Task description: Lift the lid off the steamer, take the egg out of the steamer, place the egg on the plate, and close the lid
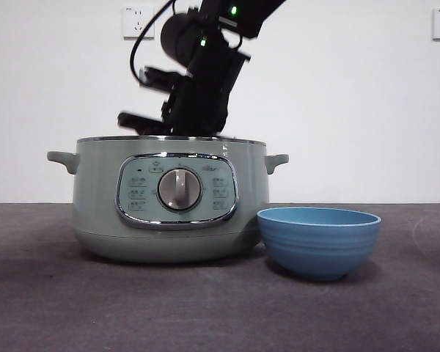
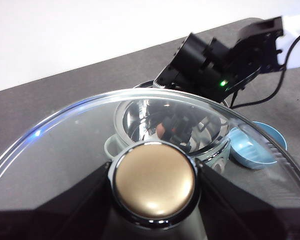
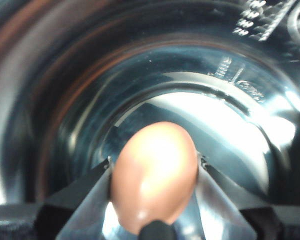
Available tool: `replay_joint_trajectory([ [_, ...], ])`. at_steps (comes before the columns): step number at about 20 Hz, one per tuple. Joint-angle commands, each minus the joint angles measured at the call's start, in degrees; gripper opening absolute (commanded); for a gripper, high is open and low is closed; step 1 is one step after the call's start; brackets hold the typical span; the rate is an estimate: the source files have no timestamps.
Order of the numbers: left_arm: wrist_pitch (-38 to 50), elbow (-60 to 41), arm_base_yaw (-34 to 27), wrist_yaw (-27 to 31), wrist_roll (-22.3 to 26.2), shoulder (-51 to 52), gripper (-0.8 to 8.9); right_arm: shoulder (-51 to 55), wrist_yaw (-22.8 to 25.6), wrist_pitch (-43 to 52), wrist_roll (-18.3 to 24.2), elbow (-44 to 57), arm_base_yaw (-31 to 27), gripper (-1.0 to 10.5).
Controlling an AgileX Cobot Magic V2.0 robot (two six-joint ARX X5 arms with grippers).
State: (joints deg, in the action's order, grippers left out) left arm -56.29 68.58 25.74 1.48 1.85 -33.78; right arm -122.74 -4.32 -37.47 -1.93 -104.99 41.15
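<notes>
The steamer (image 1: 95, 191) stands open on the table, pale green with a silver dial. Held clear of it is the glass lid (image 2: 65, 150), my left gripper (image 2: 154, 175) shut on its knob (image 2: 154, 192). Through the glass I see the steamer (image 2: 135, 117) and the other arm reaching into it. That right arm (image 1: 202, 81) comes down from above into the pot, its jaws hidden behind the rim in the front view. Inside the shiny pot, my right gripper (image 3: 154, 167) is shut on the brown egg (image 3: 154, 175). The blue plate (image 1: 319, 238) sits just right of the steamer.
Dark grey table surface (image 1: 59, 308) runs in front of the pot and the bowl. A white wall with two sockets (image 1: 138, 20) stands behind. The blue plate (image 2: 255, 145) also shows through the lid's edge, beside the pot.
</notes>
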Motion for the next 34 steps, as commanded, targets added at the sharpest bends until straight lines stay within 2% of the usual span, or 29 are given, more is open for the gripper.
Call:
replay_joint_trajectory([
  [1, 2.6, 1.2, 0.15, -0.07, -0.28, 0.61, -0.12, 6.6, 0.24, -1.42, 0.37, -0.07, 0.11, -0.2],
  [3, 2.64, 1.2, 0.15, -0.09, -0.31, 0.61, -0.12, 14.27, 0.44, -4.66, 1.14, -0.07, 0.11, -0.2],
  [6, 2.62, 1.2, 0.15, -0.13, -0.31, 0.61, -0.12, 26.38, 6.43, -12.81, 4.0, -0.07, 0.11, -0.2],
  [8, 2.6, 1.2, 0.15, -0.17, -0.31, 0.61, -0.12, 31.87, 6.78, -18.69, 4.31, -0.07, -0.68, -0.2],
  [12, 2.58, 1.2, 0.15, -0.22, -0.31, 0.61, -0.12, 36.63, 7.69, -26.45, 4.55, 0.79, -3.69, -0.2],
  [15, 2.29, 1.2, 0.15, -0.26, -0.31, 0.61, -0.12, 39.32, 7.3, -26.05, 4.5, 7.06, -5.86, -0.2],
  [18, 2.12, 1.2, 0.15, -0.26, -0.31, 0.61, -0.12, 41.57, 7.02, -21.53, 4.28, 17.31, -6.95, -0.2],
  [21, 2.12, 1.2, 0.15, -0.28, -0.31, 0.61, -0.12, 41.86, 2.91, -14.4, 3.85, 27.23, -7.74, -0.2],
  [24, 1.11, 1.2, 0.15, -0.26, -0.31, 0.61, -0.12, 41.79, 1.9, -5.62, 2.4, 36.26, -7.78, -0.2],
  [26, 0.68, 1.2, 0.15, -0.26, -0.31, 0.61, -0.12, 41.79, -0.17, -0.96, 1.75, 40.92, -7.78, -0.2],
  [34, 0.48, 1.2, 0.15, -0.31, -0.35, 0.61, -0.12, 41.38, -0.11, 15.23, 1.79, 54.18, -8.22, -0.2],
])
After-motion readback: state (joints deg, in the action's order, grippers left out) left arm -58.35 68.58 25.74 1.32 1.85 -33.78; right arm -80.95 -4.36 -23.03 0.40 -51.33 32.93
